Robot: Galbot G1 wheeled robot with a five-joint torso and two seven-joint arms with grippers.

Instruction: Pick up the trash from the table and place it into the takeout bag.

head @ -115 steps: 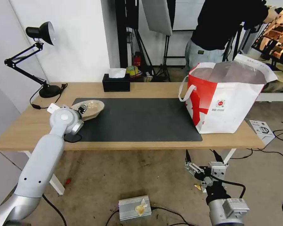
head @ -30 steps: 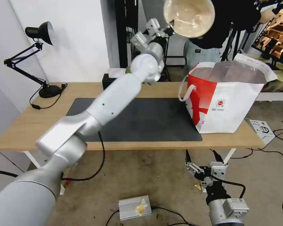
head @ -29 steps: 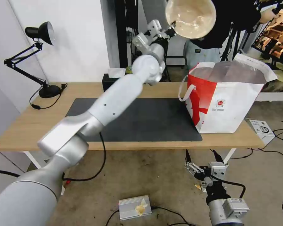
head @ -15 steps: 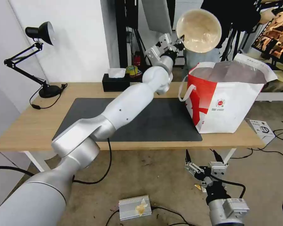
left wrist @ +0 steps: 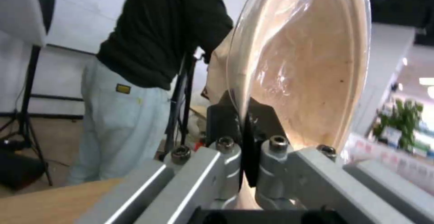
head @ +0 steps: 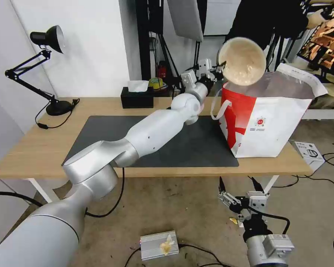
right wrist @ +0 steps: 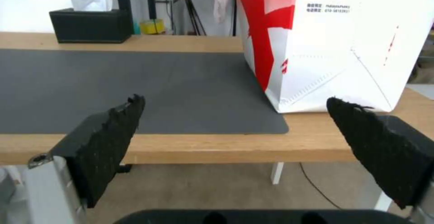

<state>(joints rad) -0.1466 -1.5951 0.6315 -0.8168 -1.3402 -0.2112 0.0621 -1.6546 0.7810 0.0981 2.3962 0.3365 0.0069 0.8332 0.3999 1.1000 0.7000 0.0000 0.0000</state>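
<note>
My left gripper (head: 220,68) is shut on the rim of the beige pulp bowl (head: 242,61), the trash I carry. The bowl is tipped on edge, its hollow facing me, just above the near left corner of the takeout bag's open mouth. In the left wrist view the gripper (left wrist: 248,129) pinches the bowl (left wrist: 307,71) at its rim. The white-and-red takeout bag (head: 265,113) stands at the right end of the light-wood table (head: 37,148). My right gripper (head: 238,182) hangs open below the table's front edge, and its wrist view shows the gripper (right wrist: 235,115) facing the bag (right wrist: 334,40).
A dark grey mat (head: 174,146) covers the table's middle. A black tissue box (head: 137,97) sits at the back edge and a black desk lamp (head: 50,39) at the far left. A person (head: 265,20) stands behind the bag. A metal box (head: 159,244) lies on the floor.
My left arm has lifted the bowl off the mat's left end, swung it high and rightward, then lowered it to the bag's mouth. The right arm has stayed still.
</note>
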